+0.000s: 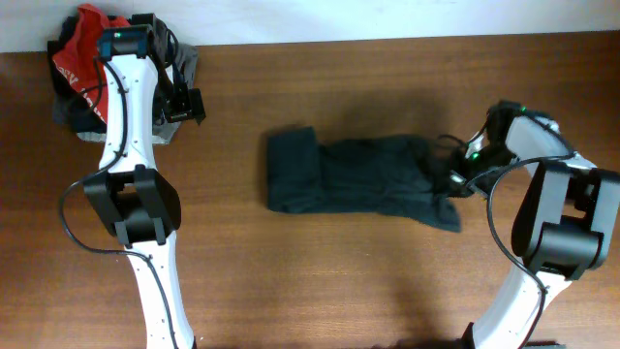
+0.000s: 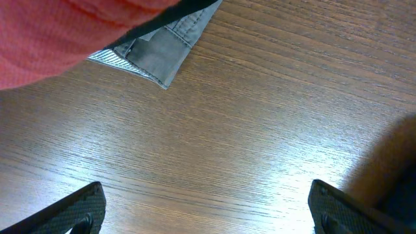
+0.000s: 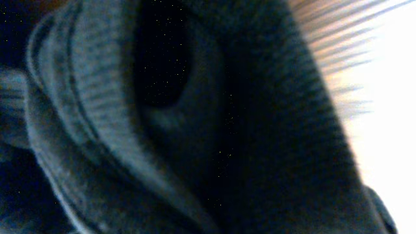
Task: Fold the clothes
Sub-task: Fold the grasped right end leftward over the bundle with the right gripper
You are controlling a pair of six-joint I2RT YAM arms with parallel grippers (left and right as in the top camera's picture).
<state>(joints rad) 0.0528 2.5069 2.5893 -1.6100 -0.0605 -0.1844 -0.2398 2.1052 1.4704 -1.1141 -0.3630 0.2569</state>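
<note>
Count: one dark garment (image 1: 363,187) center, one red shirt (image 1: 79,47) and one grey garment (image 2: 162,55) upper left, two arms (image 1: 126,126).

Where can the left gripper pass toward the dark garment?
Free: the strip of brown wooden table between the dark charcoal wrinkled garment and the near edge; the gap left of its folded end; the strip behind it. Crowded: the far-left corner, with red T-shirt, grey folded garment and left gripper; the garment's right end, where the right gripper is shut on it.
</note>
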